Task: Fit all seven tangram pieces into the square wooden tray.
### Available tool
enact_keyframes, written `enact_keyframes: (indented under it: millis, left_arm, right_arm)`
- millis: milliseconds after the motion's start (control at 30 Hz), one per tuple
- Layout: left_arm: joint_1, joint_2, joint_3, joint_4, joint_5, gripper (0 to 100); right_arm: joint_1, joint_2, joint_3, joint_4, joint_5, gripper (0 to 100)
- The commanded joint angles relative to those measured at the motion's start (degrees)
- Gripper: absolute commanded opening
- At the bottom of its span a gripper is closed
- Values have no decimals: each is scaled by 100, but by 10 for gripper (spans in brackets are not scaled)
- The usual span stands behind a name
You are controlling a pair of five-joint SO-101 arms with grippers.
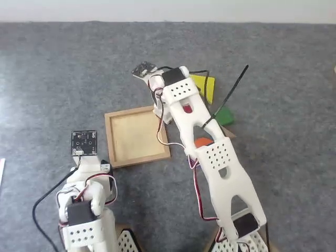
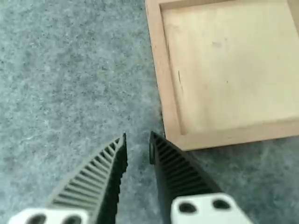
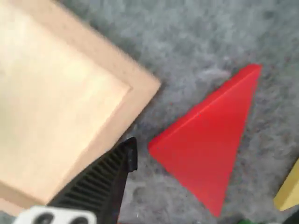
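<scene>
Hovering low over the near part of the grey carpet [image 1: 52, 79], the left gripper [image 2: 138, 142] has its claw slightly parted with nothing in it, the tips just short of the near left corner of the square wooden tray [image 2: 170, 112]. The tray lies flat on the carpet between the two arms. The white right arm [image 1: 220, 157] stretches from the near right edge out past the tray's right side and covers much of what lies there. An orange piece [image 1: 203, 142] peeks from under its middle, and a green piece [image 1: 224, 115] sits just beside it farther out. The right gripper [image 1: 161, 110] is by the tray's far right corner; I cannot tell whether its claw is released or clenched (the arm covers it from above). A red triangle [image 3: 210, 140] lies flat just beside that corner, clear of the rim. Farthest off, a yellow piece [image 1: 205, 86] lies beside the wrist, and a black strap [image 1: 233, 92] juts from the arm.
</scene>
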Motion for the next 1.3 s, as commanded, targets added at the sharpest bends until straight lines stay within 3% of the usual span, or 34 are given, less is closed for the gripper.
enact_keyframes:
  millis: [0,100,333,933,1167,1267]
  left_arm:
    - [9,-105,-66,18,0,81]
    - [9,-105,-66,18,0,81]
    - [9,-105,-66,18,0,81]
    - [9,-105,-66,18,0,81]
    - [9,-105,-66,18,0,81]
    - [9,-105,-66,18,0,81]
  right_arm:
    - [48,13,-281,-242,-97,522]
    - [75,145,-281,-338,-255,495]
    - [163,180,-281,-444,-308,277]
    - [374,752,-633,-110,-264,324]
    - [409,743,-686,-198,-264,188]
    - [453,778,-932,-163,-26,190]
